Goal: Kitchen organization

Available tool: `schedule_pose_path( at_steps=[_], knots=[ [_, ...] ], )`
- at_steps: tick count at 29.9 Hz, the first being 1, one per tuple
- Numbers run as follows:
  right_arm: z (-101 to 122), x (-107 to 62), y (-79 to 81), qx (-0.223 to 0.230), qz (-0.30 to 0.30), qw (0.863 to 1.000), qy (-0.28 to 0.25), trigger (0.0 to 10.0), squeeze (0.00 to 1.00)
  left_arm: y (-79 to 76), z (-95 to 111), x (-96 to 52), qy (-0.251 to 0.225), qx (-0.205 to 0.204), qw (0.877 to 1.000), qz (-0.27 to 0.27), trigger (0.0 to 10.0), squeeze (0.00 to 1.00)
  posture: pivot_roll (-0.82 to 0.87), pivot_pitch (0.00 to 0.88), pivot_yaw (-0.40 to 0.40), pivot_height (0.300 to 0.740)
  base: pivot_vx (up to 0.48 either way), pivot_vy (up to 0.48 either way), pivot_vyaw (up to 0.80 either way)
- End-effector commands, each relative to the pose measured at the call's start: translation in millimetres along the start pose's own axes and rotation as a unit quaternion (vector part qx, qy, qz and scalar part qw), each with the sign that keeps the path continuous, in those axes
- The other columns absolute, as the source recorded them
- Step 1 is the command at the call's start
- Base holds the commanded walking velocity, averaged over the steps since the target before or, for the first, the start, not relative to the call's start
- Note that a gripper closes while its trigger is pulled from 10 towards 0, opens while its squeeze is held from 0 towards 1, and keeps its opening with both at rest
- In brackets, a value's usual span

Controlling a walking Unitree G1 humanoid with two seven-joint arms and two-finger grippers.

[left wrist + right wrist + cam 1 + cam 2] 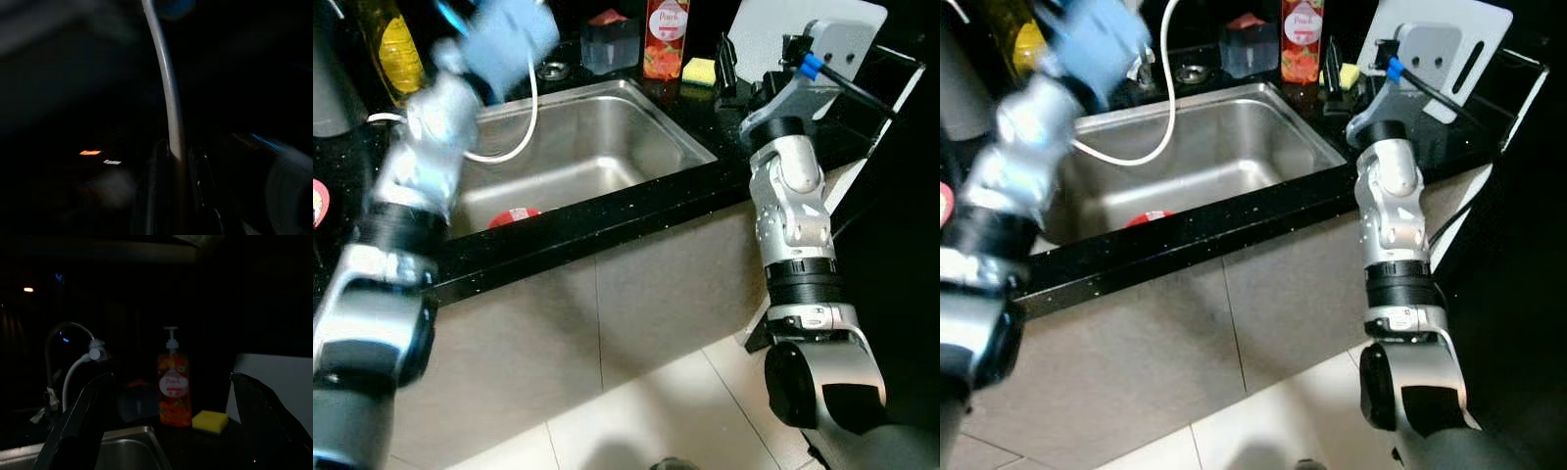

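Right gripper [171, 426] held over counter right of sink [607, 127], fingers spread wide. Soap bottle [172, 389] stands upright at far rim, straight ahead between fingers, yellow sponge [210, 421] just beside it. Left gripper's finger state cannot be told; blurred.

Black countertop [636, 211], soap bottle [667, 39], sponge [699, 70]

Sink basin [607, 137]: open room at your 12 o'clock, one red item [514, 216] on its floor. White hose [524, 117] loops across at 11. Soap bottle [667, 37], yellow sponge [699, 70] and white cutting board [1449, 49] crowd 1 to 2 o'clock.
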State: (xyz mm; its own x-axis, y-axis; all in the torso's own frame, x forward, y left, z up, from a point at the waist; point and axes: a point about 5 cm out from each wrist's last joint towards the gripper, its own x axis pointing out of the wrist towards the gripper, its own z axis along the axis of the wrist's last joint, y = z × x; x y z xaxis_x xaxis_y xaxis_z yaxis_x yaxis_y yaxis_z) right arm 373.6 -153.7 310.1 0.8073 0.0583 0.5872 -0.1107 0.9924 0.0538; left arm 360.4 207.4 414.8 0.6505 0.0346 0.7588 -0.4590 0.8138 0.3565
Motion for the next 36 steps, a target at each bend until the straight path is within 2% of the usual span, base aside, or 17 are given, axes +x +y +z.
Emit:
schedule_pose_path(
  at_steps=[1, 2, 5, 7, 8, 9, 13, 16, 19, 21, 22, 24, 25, 29, 30, 34, 36],
  knots=[
    [1, 1.7, 0.8, 0.001, 0.000, 1.000, -0.004, 10.0, 0.00, 70.7, -25, -5.1, 0.057, 0.019, 0.985, 0.161, 10.0, 0.00, 0.16, 0.000, 0.021, 0.740, 0.000, 0.000, 0.00],
    [1, 2.0, 1.3, 0.001, 0.003, 1.000, -0.004, 10.0, 0.00, 79.6, -35, -9.8, 0.088, 0.038, 0.980, 0.173, 10.0, 0.00, 0.17, 0.000, 0.018, 0.740, 0.000, 0.000, 0.00],
    [2, 4.0, 0.3, 0.001, 0.005, 1.000, -0.002, 10.0, 0.00, 78.0, -56, -18.1, 0.155, 0.068, 0.972, 0.161, 10.0, 0.00, 0.18, 0.000, 0.001, 0.740, 0.000, 0.000, 0.00],
    [2, 5.9, 2.2, 0.004, 0.009, 1.000, -0.001, 10.0, 0.00, 56.6, -86, -38.0, 0.238, 0.083, 0.963, 0.099, 10.0, 0.00, 0.18, 0.000, -0.005, 0.740, 0.000, 0.000, 0.00],
    [2, 5.9, 2.2, 0.004, 0.009, 1.000, -0.001, 10.0, 0.00, 56.6, -86, -38.0, 0.238, 0.083, 0.963, 0.099, 10.0, 0.00, 0.18, 0.000, -0.005, 0.740, 0.000, 0.000, 0.00],
    [0, 4.9, 3.8, 0.004, 0.012, 1.000, 0.001, 10.0, 0.00, 43.8, -99, -50.8, 0.267, 0.072, 0.958, 0.075, 10.0, 0.00, 0.18, 0.000, -0.009, 0.740, 0.000, 0.000, 0.00],
    [-3, 2.2, 7.8, 0.006, 0.018, 1.000, 0.006, 10.0, 0.00, 31.7, -104, -61.3, 0.271, 0.052, 0.958, 0.075, 10.0, 0.00, 0.18, 0.000, -0.011, 0.740, 0.000, 0.000, 0.00],
    [-2, 2.3, 8.2, 0.007, 0.019, 1.000, 0.005, 10.0, 0.00, 37.7, -101, -55.5, 0.262, 0.055, 0.959, 0.091, 10.0, 0.00, 0.18, 0.000, -0.003, 0.740, 0.000, 0.000, 0.00],
    [0, 3.2, 7.8, 0.008, 0.012, 1.000, -0.001, 10.0, 0.00, 29.9, -109, -39.8, 0.319, 0.083, 0.944, -0.028, 10.0, 0.00, 0.17, 0.000, 0.017, 0.740, 0.000, 0.000, 0.00],
    [2, 3.2, 8.3, 0.009, 0.010, 1.000, -0.004, 10.0, 0.00, 15.7, -118, -44.6, 0.348, 0.101, 0.925, -0.115, 10.0, 0.00, 0.16, 0.000, 0.028, 0.740, 0.000, 0.000, 0.00],
    [2, 3.2, 8.3, 0.009, 0.010, 1.000, -0.004, 10.0, 0.00, 15.7, -118, -44.6, 0.348, 0.101, 0.925, -0.115, 10.0, 0.00, 0.16, 0.000, 0.028, 0.740, 0.000, 0.000, 0.00],
    [1, 2.1, 8.2, 0.009, 0.009, 1.000, -0.004, 10.0, 0.00, 3.2, -131, -58.3, 0.378, 0.100, 0.905, -0.167, 10.0, 0.00, 0.15, 0.000, 0.032, 0.740, 0.000, 0.000, 0.00],
    [1, 2.1, 8.2, 0.009, 0.009, 1.000, -0.004, 10.0, 0.00, 3.2, -131, -58.3, 0.378, 0.100, 0.905, -0.167, 10.0, 0.00, 0.15, 0.000, 0.032, 0.740, 0.000, 0.000, 0.00],
    [1, -0.6, 4.5, 0.007, 0.003, 1.000, -0.001, 10.0, 0.00, -22.3, -147, -85.5, 0.418, 0.065, 0.876, -0.233, 10.0, 0.00, 0.14, 0.000, 0.041, 0.740, 0.000, 0.000, 0.00],
    [1, -1.8, 2.5, 0.004, 0.001, 1.000, 0.000, 10.0, 0.00, -25.7, -150, -90.4, 0.426, 0.065, 0.873, -0.230, 10.0, 1.00, 0.12, 0.000, 0.049, 0.740, 0.000, 0.000, 0.00],
    [3, -4.1, -1.1, 0.001, -0.004, 1.000, -0.001, 10.0, 0.00, -23.3, -153, -91.5, 0.433, 0.078, 0.874, -0.206, 10.0, 1.00, 0.11, 0.000, 0.048, 0.740, 0.000, 0.000, 0.00],
    [3, -5.9, -2.7, 0.001, -0.008, 1.000, 0.000, 10.0, 0.00, -22.3, -150, -86.3, 0.425, 0.042, 0.883, -0.191, 10.0, 1.00, 0.11, 0.000, 0.042, 0.740, 0.000, 0.000, 0.00]
  ],
)
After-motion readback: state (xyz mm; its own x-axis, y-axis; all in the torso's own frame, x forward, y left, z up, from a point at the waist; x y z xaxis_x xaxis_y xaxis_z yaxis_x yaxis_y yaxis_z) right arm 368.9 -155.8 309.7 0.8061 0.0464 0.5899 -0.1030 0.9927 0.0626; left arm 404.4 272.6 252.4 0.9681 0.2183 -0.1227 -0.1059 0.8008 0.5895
